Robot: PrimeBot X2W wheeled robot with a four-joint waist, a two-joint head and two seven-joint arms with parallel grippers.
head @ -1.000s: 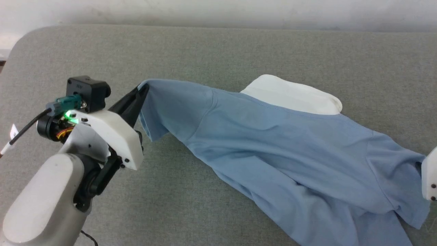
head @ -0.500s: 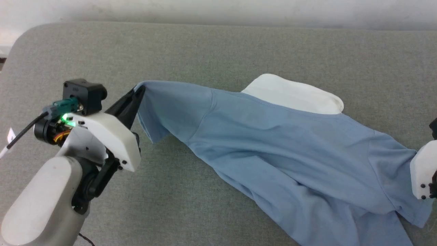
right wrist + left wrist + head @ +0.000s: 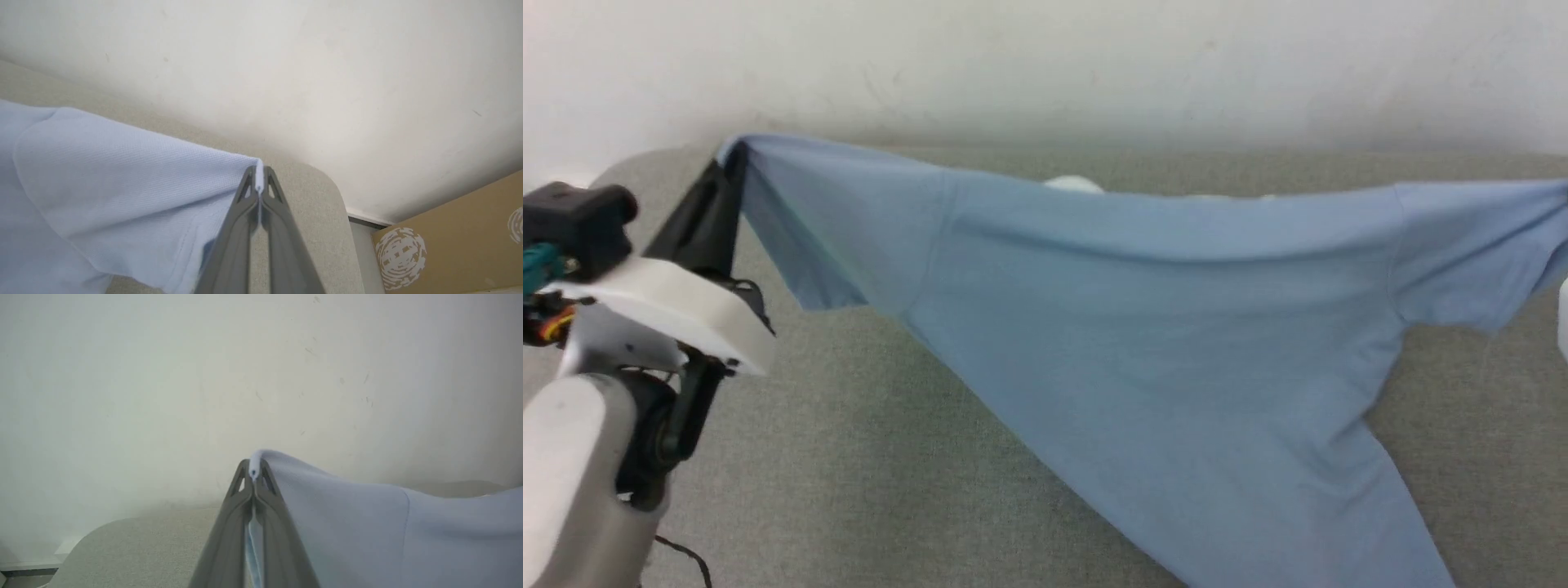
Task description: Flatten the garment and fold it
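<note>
No words, numbers or brand names are showing legibly. A brown cardboard box, standing to the right past the grey table, is bearing a round white printed emblem, too blurred to read.

A grey fabric-covered table spreads below the left fingers, its rounded corner to their left. A scuffed white wall rises beyond them. Right of the right fingers stands a cardboard box with white print.
</note>
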